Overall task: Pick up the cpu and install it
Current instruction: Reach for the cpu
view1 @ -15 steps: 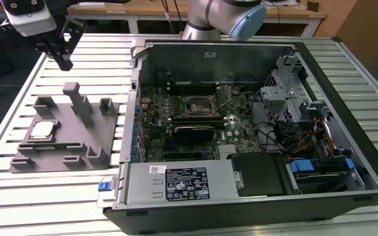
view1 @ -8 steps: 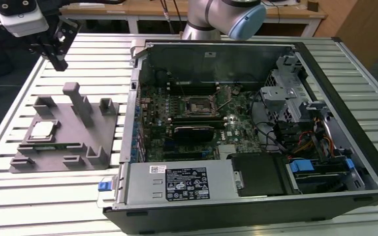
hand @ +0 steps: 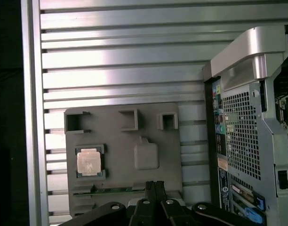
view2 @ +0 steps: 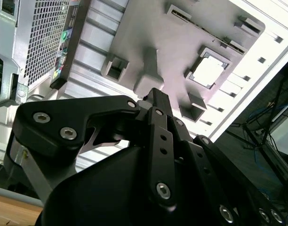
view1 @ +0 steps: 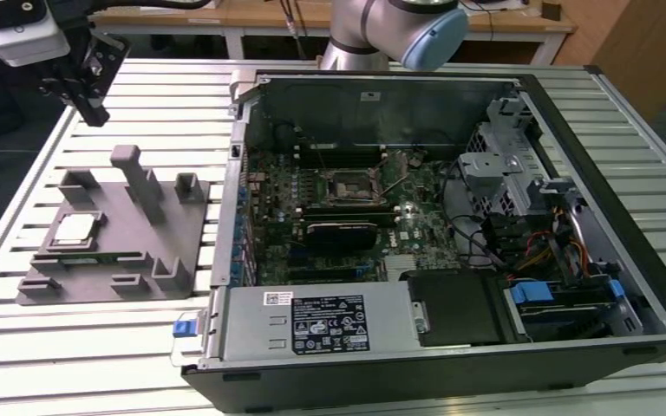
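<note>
The cpu (view1: 75, 230), seated flat in a recess of the grey tray (view1: 119, 241) at the exterior view's left, is judged light, rigid and fragile underneath, best taken by opposite edges; the gripper (view1: 94, 113), upper left, is seen closed and empty.

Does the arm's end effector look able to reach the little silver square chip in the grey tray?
Probably yes. The end effector hangs near the grey plastic tray, and the small silver square chip lies uncovered in its recess, with the posts standing beside it.
</note>
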`<state>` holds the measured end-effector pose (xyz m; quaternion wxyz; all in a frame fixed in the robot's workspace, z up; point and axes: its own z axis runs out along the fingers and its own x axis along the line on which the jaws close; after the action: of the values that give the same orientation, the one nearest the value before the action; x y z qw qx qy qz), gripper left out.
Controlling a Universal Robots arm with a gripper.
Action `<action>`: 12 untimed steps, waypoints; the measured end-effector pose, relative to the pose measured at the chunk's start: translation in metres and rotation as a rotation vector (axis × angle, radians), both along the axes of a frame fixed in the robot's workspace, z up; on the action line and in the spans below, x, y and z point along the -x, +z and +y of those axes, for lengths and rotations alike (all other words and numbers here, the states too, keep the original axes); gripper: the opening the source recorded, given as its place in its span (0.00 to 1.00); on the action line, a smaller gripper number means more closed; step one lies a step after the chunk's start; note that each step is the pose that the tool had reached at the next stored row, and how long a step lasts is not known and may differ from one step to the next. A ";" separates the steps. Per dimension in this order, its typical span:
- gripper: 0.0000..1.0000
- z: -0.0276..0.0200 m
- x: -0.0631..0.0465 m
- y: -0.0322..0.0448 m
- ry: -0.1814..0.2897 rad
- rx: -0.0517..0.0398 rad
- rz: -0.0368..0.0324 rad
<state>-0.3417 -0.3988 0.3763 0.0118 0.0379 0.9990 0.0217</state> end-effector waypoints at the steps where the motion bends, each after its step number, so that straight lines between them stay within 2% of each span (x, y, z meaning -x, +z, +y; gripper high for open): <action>1: 0.11 0.0000 0.002 -0.0001 0.000 0.0000 0.0000; 7: 0.11 0.0000 0.014 -0.0007 0.000 0.0001 0.0003; 12: 0.11 0.0000 0.033 -0.0019 0.000 0.0000 0.0002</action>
<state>-0.3745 -0.3988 0.3745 0.0118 0.0379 0.9990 0.0217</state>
